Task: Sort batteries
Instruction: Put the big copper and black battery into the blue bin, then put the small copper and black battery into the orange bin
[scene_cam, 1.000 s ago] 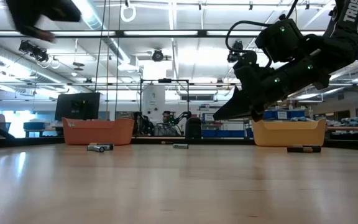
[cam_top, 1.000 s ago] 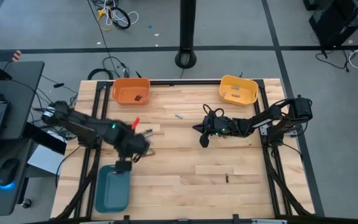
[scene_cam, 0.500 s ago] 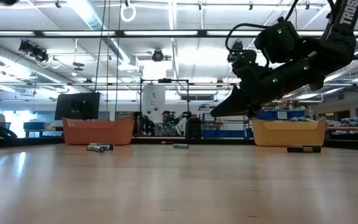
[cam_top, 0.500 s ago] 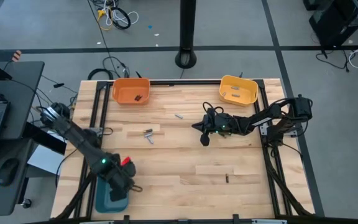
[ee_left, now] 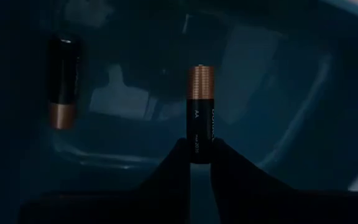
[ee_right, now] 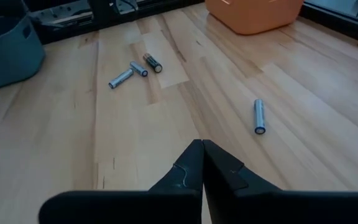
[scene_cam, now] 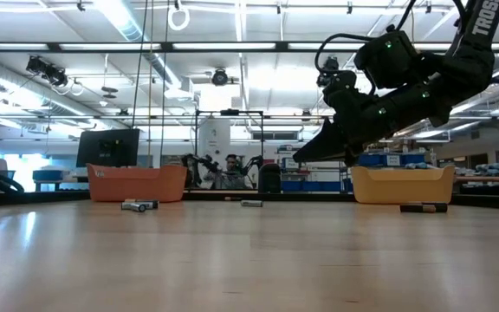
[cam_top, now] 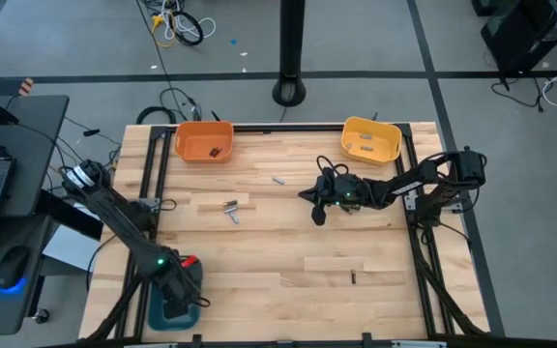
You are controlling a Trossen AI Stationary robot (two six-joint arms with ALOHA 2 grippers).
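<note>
My left gripper [cam_top: 180,295] hangs over the teal tray [cam_top: 158,311] at the table's near left corner, shut on a black AA battery with a copper end [ee_left: 201,106]. A second black-and-copper battery [ee_left: 61,84] lies on the tray's floor [ee_left: 278,93]. My right gripper [cam_top: 317,215] hovers shut above the table's middle right, touching nothing; it also shows raised in the low view [scene_cam: 306,158]. Loose batteries lie flat on the wood: a small cluster [cam_top: 230,209], one [cam_top: 278,180] farther back, one [cam_top: 353,277] near the front. My left gripper pinches the AA battery by its black end [ee_left: 201,149] between its two fingertips [ee_left: 179,163]. It comes from above, pointing down into the teal tray. The battery sticks out in line with the fingers, copper end farthest from them; whether it touches the tray floor I cannot tell.
An orange tray [cam_top: 204,141] with a dark piece inside sits at the far left and a yellow tray [cam_top: 371,140] with a few batteries at the far right. In the right wrist view a silvery battery [ee_right: 258,116] and the cluster [ee_right: 135,68] lie ahead. People show in the room behind.
My left gripper has swung from beside the battery cluster at the table's middle left toward the near left corner, ending over the teal tray. My right gripper has stayed hovering, shut.
</note>
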